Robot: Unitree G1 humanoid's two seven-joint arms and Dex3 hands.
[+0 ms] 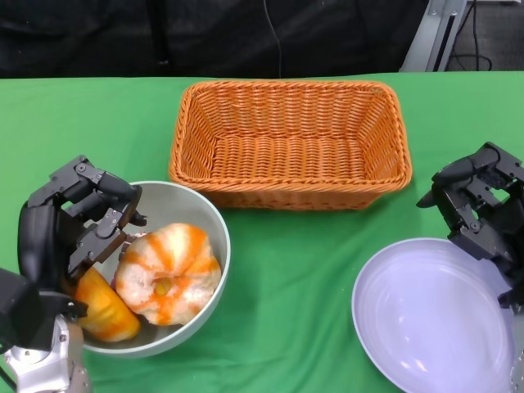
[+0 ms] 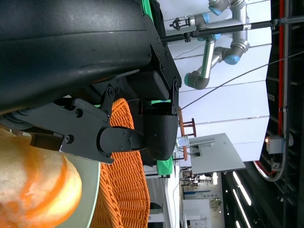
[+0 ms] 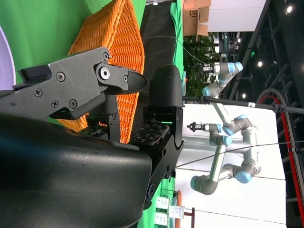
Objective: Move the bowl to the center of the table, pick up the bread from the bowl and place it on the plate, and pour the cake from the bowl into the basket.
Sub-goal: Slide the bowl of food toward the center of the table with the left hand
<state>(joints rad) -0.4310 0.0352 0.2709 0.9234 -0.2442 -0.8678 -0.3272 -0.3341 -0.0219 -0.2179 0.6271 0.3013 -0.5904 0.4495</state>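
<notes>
A grey-white bowl [image 1: 201, 225] stands at the table's near left. It holds a round orange-and-white striped cake [image 1: 169, 274] and a smaller yellow-orange bread [image 1: 106, 309]. My left hand [image 1: 78, 221] hangs over the bowl's left rim with its fingers [image 2: 104, 137] closed and nothing between them. The left wrist view shows the bowl's rim [image 2: 94, 190] and the striped cake [image 2: 33, 190] just under that hand. A pale lavender plate [image 1: 434, 315] lies at the near right. My right hand [image 1: 481, 201] hovers closed beside the plate's far right edge. The woven orange basket [image 1: 291, 143] stands empty at the middle back.
Green cloth covers the table [image 1: 286, 270]. A strip of it separates the bowl from the plate. The basket's near wall almost touches the bowl's far rim. The right wrist view shows the basket [image 3: 114, 42] just past my right hand's fingers [image 3: 80, 80].
</notes>
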